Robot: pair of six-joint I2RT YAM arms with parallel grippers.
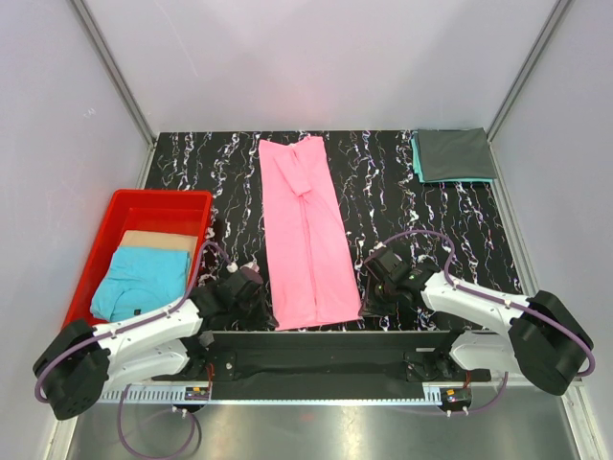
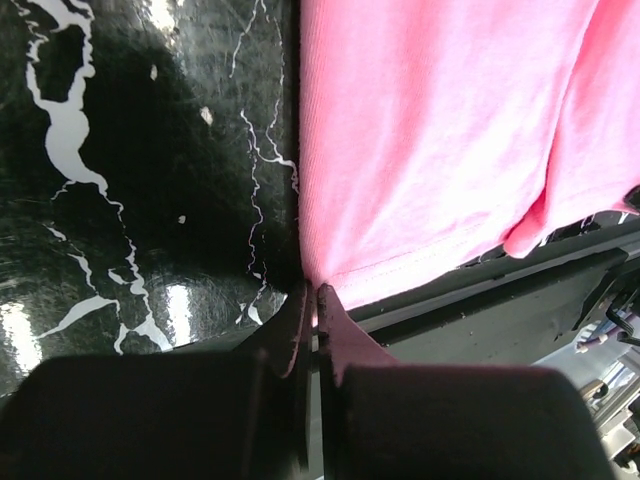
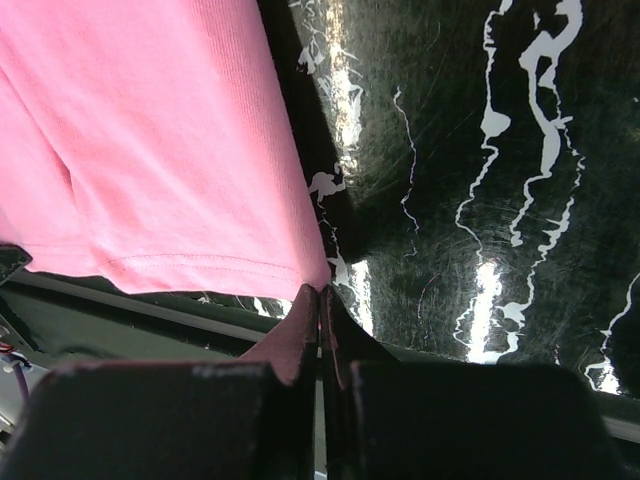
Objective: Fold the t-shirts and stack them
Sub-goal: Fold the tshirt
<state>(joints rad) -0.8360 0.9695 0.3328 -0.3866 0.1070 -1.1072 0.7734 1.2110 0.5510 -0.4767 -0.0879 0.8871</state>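
Note:
A bright pink t-shirt (image 1: 306,230), folded into a long strip, lies down the middle of the black marbled table. My left gripper (image 1: 257,299) is shut on its near left hem corner (image 2: 312,285). My right gripper (image 1: 372,287) is shut on its near right hem corner (image 3: 318,283). A folded dark grey t-shirt (image 1: 455,153) lies on a folded teal one (image 1: 418,158) at the far right corner. A light blue t-shirt (image 1: 142,280) and a tan cloth (image 1: 158,240) lie in the red bin (image 1: 153,203).
The red bin stands at the left edge of the table. Grey walls close in the back and both sides. The black rail (image 1: 326,347) with the arm bases runs along the near edge.

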